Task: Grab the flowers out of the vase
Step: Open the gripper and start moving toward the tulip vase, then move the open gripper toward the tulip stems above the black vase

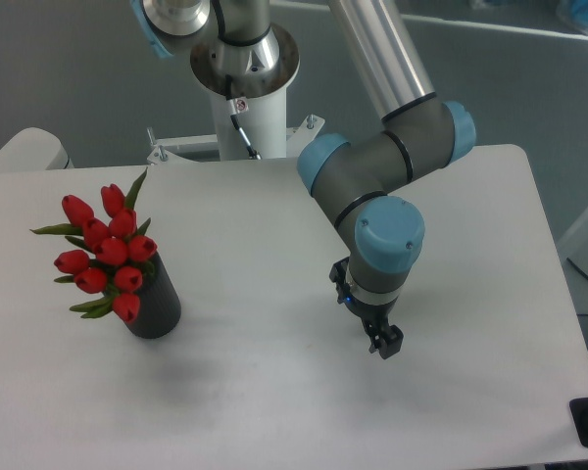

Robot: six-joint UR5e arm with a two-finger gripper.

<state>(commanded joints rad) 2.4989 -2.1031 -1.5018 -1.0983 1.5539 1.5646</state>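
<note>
From the fixed camera: flowers standing in the vase at the left of the counter, stems down the hole and so held upright, heads leaning left. Gripper pointing down near mid-counter, carrying nothing, too small and dark to tell whether spread or pressed together. Flowers well apart from it, off to its left, not yet approached.
</note>
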